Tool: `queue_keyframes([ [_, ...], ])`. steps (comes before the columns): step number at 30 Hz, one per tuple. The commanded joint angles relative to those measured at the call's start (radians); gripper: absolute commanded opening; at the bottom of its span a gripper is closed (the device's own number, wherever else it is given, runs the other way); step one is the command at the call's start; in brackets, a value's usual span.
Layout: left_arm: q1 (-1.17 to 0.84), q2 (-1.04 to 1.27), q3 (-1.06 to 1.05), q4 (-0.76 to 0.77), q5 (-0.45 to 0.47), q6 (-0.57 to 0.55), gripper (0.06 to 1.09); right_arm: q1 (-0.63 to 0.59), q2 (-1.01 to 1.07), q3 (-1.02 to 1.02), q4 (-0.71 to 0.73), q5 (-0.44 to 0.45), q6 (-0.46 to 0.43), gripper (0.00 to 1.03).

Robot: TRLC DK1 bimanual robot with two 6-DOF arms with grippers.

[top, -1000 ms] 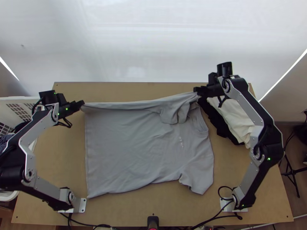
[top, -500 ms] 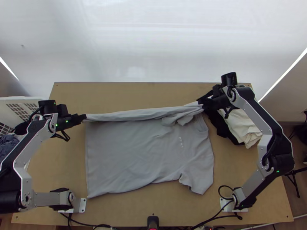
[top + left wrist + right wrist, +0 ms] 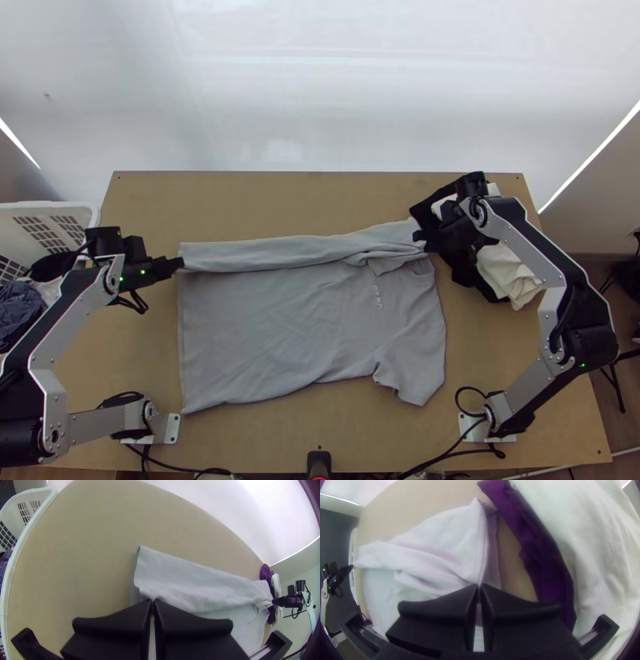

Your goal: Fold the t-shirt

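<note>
T-shirt (image 3: 280, 328) partly folded, flap's edge clamped in left gripper (image 3: 178, 263), right gripper (image 3: 420, 236).

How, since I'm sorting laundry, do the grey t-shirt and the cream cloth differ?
The grey t-shirt lies mostly spread, its far side folded over; the cream cloth lies folded in a smaller stack. The left gripper and right gripper hold the t-shirt; neither holds the cream cloth. Both are fabric.

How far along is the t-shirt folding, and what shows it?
Looks done: the far side of the t-shirt is turned over as a strip. In hand: the left gripper pinches its hem end, the right gripper its collar end. To do: the near sleeve sticks out, unfolded.
</note>
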Motion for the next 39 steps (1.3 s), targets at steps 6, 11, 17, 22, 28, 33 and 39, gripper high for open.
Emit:
queue_keyframes([
  [6, -0.001, -0.015, -0.088, 0.038, 0.031, -0.039, 0.77, 0.014, -0.013, -0.057, -0.024, 0.068, -0.007, 0.65],
  [11, 0.003, -0.088, -0.070, -0.104, 0.043, -0.019, 1.03, 0.020, -0.075, -0.082, -0.267, 0.072, 0.023, 0.97],
  [17, 0.013, -0.365, -0.091, -0.214, 0.066, -0.045, 1.03, 0.020, -0.366, -0.306, -0.365, 0.072, 0.060, 0.91],
  [22, 0.007, -0.452, -0.093, -0.294, 0.066, -0.096, 1.03, -0.012, -0.484, -0.449, -0.382, 0.072, 0.039, 0.63],
  [28, -0.039, -0.458, -0.091, -0.317, 0.067, -0.125, 1.03, -0.012, -0.490, -0.554, -0.314, 0.045, 0.027, 0.47],
  [33, -0.055, -0.467, -0.091, -0.320, 0.064, -0.125, 1.03, -0.007, -0.464, -0.611, -0.173, 0.031, 0.008, 0.39],
  [39, -0.055, -0.483, -0.097, -0.331, 0.063, -0.126, 1.03, -0.007, -0.400, -0.591, -0.078, 0.026, 0.008, 0.39],
])
